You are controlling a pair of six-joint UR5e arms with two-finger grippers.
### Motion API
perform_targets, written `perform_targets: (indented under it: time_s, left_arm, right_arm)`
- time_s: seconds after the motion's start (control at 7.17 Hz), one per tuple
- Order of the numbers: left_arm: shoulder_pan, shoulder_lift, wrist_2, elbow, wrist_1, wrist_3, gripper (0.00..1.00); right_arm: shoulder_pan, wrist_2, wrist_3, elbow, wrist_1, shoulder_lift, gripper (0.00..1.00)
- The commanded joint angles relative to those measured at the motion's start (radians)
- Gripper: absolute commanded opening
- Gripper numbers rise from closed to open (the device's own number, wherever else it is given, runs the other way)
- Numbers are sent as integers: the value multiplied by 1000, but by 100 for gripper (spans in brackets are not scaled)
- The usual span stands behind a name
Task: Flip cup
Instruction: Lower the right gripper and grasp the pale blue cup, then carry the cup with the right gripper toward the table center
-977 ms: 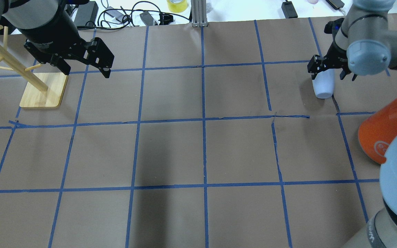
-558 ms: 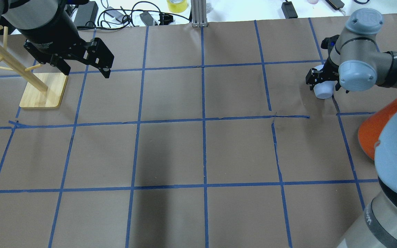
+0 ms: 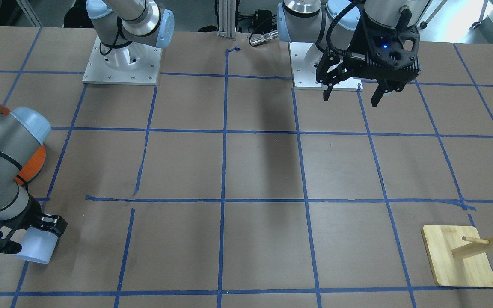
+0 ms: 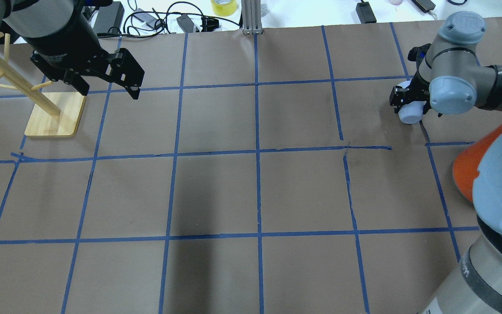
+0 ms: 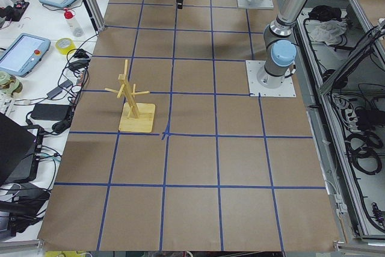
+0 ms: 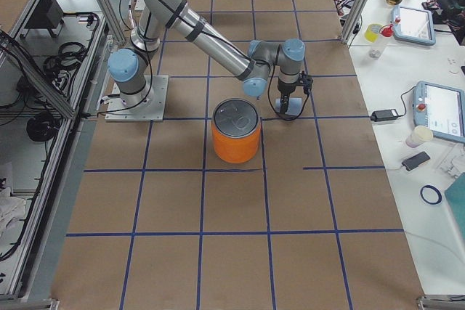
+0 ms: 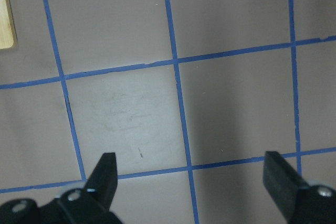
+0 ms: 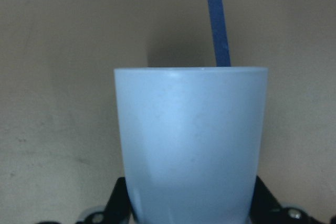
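Coming straight down across the last second, the right gripper [image 8: 190, 205] is closing on the cup [image 4: 409, 114], which in the overhead view was showing a long pale flank and is now showing only a short stub under the black fingers [image 8: 119, 203]; the left arm is not shifting at all. Judging by the wrist view, the flip is yet to begin. The cup is on its side, its wider mouth pointing along the table [image 4: 255, 187], with a shadow lying just past the rim, though I cannot tell whether the rim is touching. To finish well, the arm should be bringing the cup's axis square to the table so the whole rim is landing at once, lowering slowly, and keeping the squeeze until the cup is sitting flat. Letting go early or at a tilt is likely to be sending so light a cup rolling. The can [image 6: 236, 132] is standing near on the robot's side and is worth minding when lifting away. The right gripper is closing on the cup near its narrow base, one finger on each side, over the far right part of the table beside a tape line. The left gripper [image 4: 109, 88] is hanging spread wide and empty above the table beside the rack [image 4: 55, 114], touching nothing.
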Motion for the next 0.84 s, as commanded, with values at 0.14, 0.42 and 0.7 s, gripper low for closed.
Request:
perform_targets:
  time_s: [0.14, 0.42, 0.7]
  left_arm:
    - [2, 0, 1, 0, 1, -1, 100]
    - [2, 0, 0, 0, 1, 1, 100]
    - [2, 0, 1, 0, 1, 1, 100]
  right_arm:
    - [23, 79, -87, 7, 56, -99, 48]
    - [163, 128, -136, -1, 81, -130, 48]
    - [344, 131, -150, -19, 66, -138, 48]
